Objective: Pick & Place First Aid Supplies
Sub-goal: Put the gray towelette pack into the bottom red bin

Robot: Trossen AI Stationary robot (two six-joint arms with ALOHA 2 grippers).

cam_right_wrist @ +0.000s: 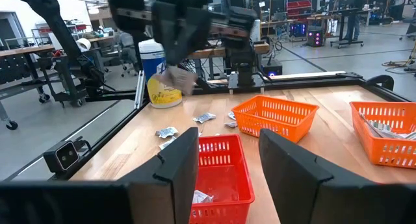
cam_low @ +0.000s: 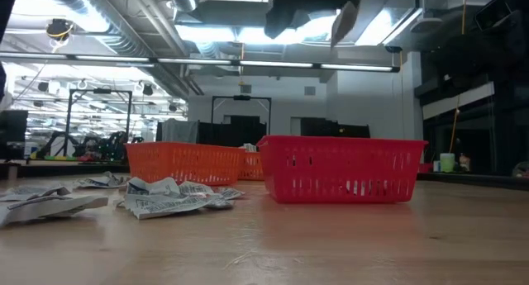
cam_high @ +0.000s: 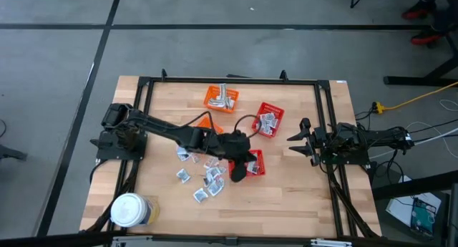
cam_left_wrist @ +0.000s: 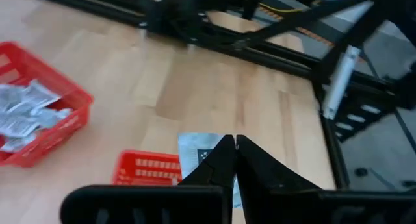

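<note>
My left gripper [cam_high: 240, 172] hangs in the air over the near red basket [cam_high: 256, 162], shut on one silvery-white sachet [cam_left_wrist: 194, 152]. The right wrist view shows that sachet [cam_right_wrist: 179, 78] below the raised gripper [cam_right_wrist: 175, 36]. Several more sachets [cam_high: 206, 179] lie loose on the wood left of the basket. Others lie in the far red basket [cam_high: 270, 119] and in an orange basket [cam_high: 222, 98]. My right gripper [cam_high: 295, 141] waits open at the table's right edge, with nothing between its fingers [cam_right_wrist: 179, 162]. My left gripper pinches the sachet between its two shut fingertips [cam_left_wrist: 224, 160], by an edge [cam_left_wrist: 209, 156] of the packet. The fingers slant down, coming from the table's left. The sachet sticks out beside and below the tips, lifted clear above the near red basket [cam_left_wrist: 149, 167].
A second orange basket [cam_high: 205, 122] shows partly from under the left arm. A white-lidded round jar [cam_high: 129, 210] stands at the near left corner. A black frame [cam_high: 325, 97] runs around the table. Bare wood lies along the near edge [cam_high: 286, 204].
</note>
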